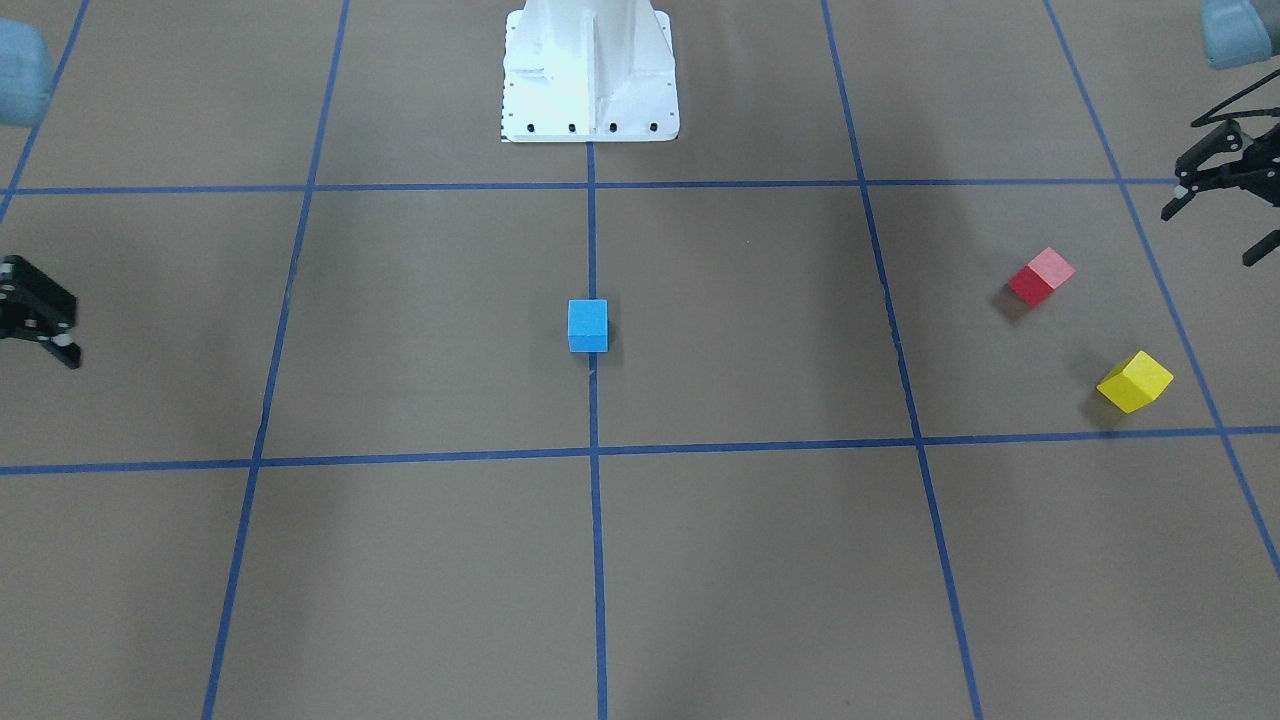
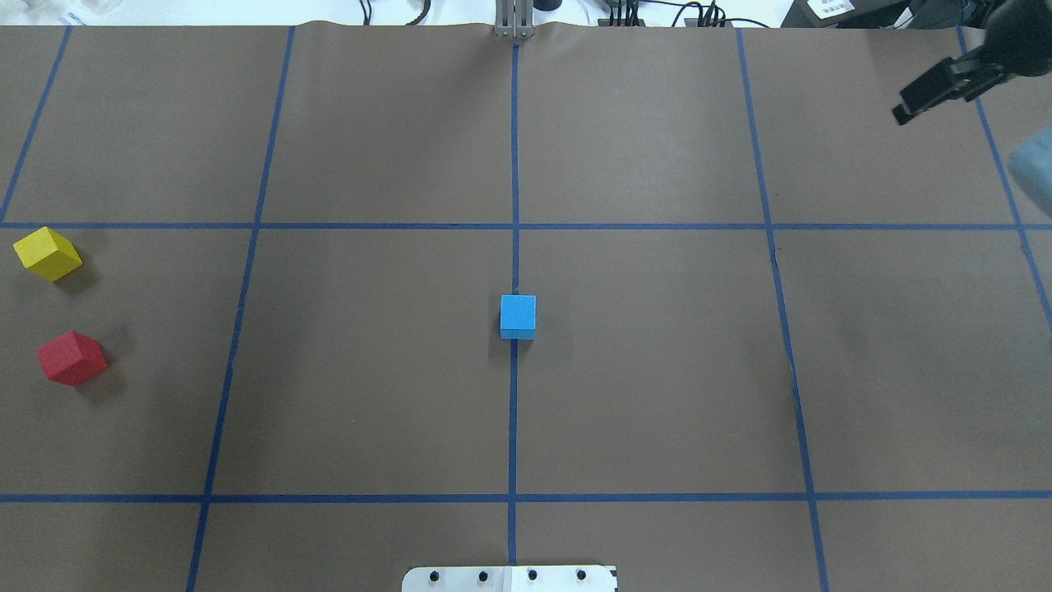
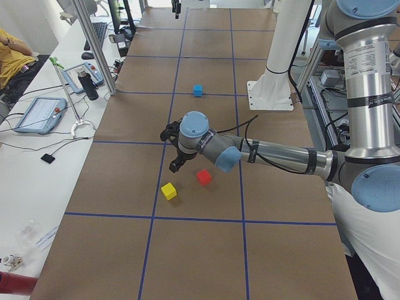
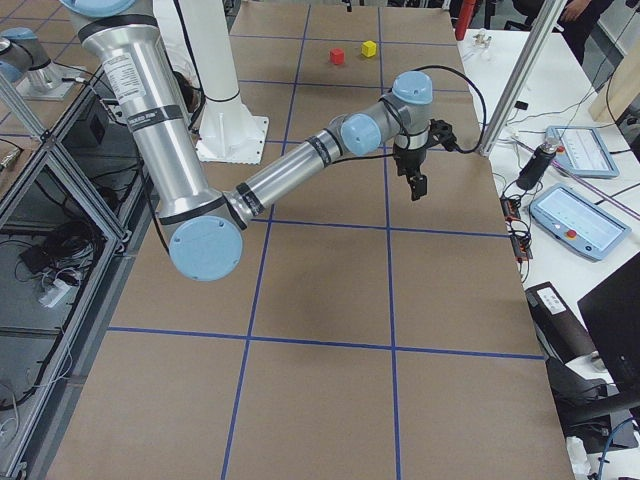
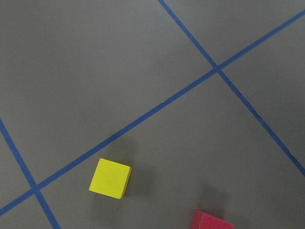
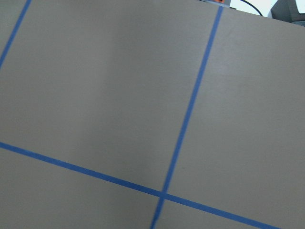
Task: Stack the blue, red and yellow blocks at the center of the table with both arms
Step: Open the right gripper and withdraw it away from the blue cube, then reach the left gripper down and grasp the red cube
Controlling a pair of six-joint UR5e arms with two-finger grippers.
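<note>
A: Blue block [image 2: 518, 316], where?
B: Centre of the table [image 2: 657, 395], flat on the brown paper, right on the middle tape line. Stands alone.
A: Red and yellow?
B: Red block [image 2: 72, 358] and yellow block [image 2: 48, 253] are far out on the robot's left side. They sit near each other, not touching, both turned off the grid. Yellow is farther from the base.
A: Left gripper?
B: Left gripper [image 1: 1209, 236] hangs near the red block, fingers spread wide, holding nothing.
A: Right?
B: Right gripper [image 2: 908, 107] is at the opposite side, well apart from every block, nothing in it. How wide it stands, can't tell.
</note>
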